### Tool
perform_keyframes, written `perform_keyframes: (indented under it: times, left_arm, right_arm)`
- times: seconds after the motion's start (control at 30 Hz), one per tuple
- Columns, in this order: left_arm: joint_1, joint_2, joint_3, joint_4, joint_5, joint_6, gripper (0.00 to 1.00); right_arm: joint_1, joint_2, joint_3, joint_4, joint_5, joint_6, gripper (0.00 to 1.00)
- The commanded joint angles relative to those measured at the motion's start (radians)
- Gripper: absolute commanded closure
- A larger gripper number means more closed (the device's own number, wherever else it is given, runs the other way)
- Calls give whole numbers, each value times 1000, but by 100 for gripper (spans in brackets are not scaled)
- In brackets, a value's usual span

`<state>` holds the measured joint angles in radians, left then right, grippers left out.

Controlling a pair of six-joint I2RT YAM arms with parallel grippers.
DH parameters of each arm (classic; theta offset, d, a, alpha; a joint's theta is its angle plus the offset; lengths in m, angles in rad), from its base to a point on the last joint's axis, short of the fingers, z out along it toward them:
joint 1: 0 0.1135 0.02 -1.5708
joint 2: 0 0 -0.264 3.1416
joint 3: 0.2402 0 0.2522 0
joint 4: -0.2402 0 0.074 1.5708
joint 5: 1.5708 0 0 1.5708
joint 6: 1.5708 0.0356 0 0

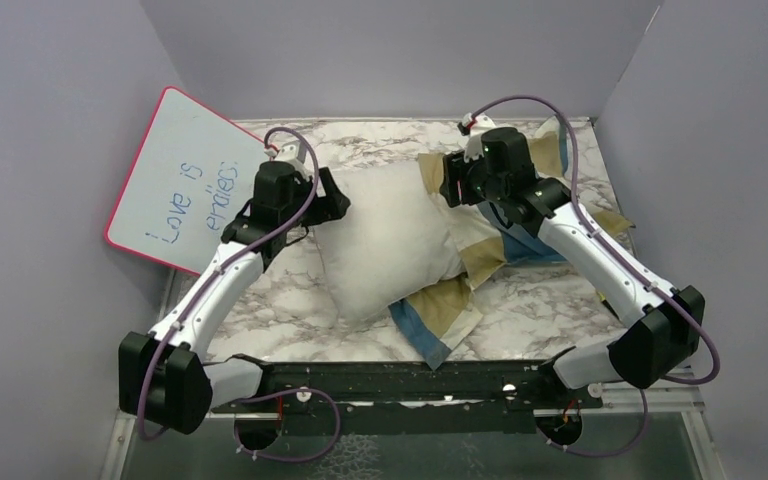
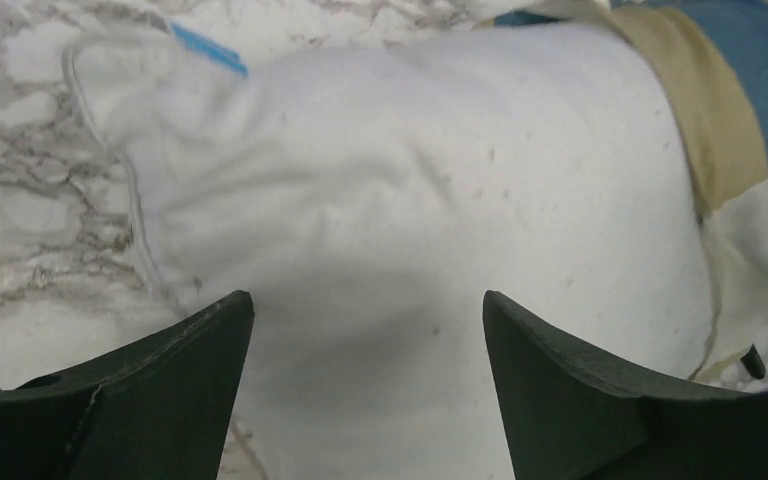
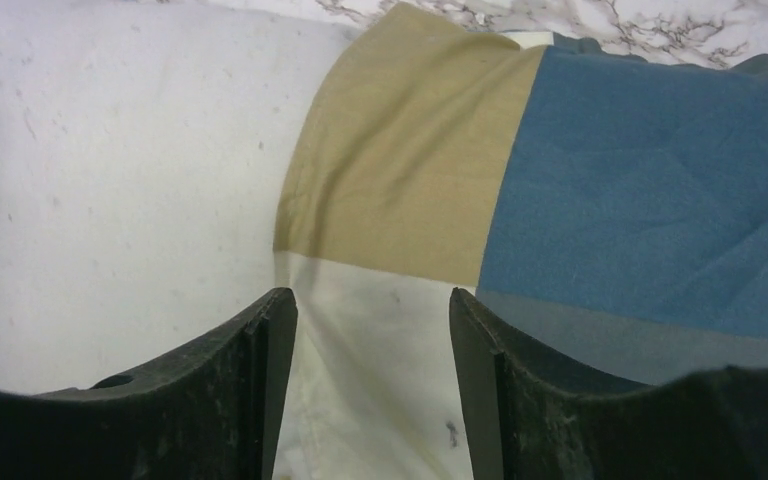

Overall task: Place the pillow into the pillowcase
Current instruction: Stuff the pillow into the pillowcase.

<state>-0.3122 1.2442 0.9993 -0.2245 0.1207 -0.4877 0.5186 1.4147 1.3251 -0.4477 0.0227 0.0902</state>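
From above, your pillow (image 1: 390,240) lies mid-surface (image 1: 530,300) with only its 3 o'clock end inside the pillowcase (image 1: 445,315). Most of it is bare, so the job looks barely half done. In the left wrist view, your left gripper (image 2: 365,300) is released, with the pillow just at its 12 o'clock. In the right wrist view, your right gripper (image 3: 372,295) is released too, pillowcase beneath and pillow at 10 o'clock.
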Motion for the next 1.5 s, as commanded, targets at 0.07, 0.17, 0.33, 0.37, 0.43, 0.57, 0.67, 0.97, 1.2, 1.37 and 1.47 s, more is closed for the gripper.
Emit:
perform_keyframes:
  times: [0.07,0.17,0.33,0.37,0.43,0.57,0.67,0.97,1.2,1.37,1.47]
  left_arm:
    - [11,-84,-159,-103,-5,-10,15]
    - [12,-93,-222,-19,94,-67,16]
    - [12,-71,-378,294,317,-254,15]
    - [10,-59,-407,365,351,-319,16]
    - [10,-30,-436,482,405,-404,25]
    - [12,-15,-383,480,408,-398,60]
    - [-4,-54,-265,262,300,-192,51]
    - [-59,-305,-117,-55,117,316,2]
    - [-179,-356,-90,6,183,641,3]
    - [-399,-229,-46,-5,0,823,6]
    - [-539,-172,-52,14,-121,942,2]
  right_arm:
    - [87,-31,-11,-62,89,-26,26]
    - [131,-6,-33,-61,148,-37,18]
    - [137,14,-87,-21,175,-22,19]
    - [137,14,-71,-39,165,-15,21]
    - [138,7,-26,-100,152,15,22]
    - [138,-102,-66,-184,144,184,22]
    - [138,-248,-199,-130,111,286,21]
    - [133,-358,-242,-181,211,352,17]
    - [42,-325,-232,-126,184,311,16]
    - [-73,-281,-207,-76,72,294,16]
    - [-136,-264,-202,-48,44,285,16]
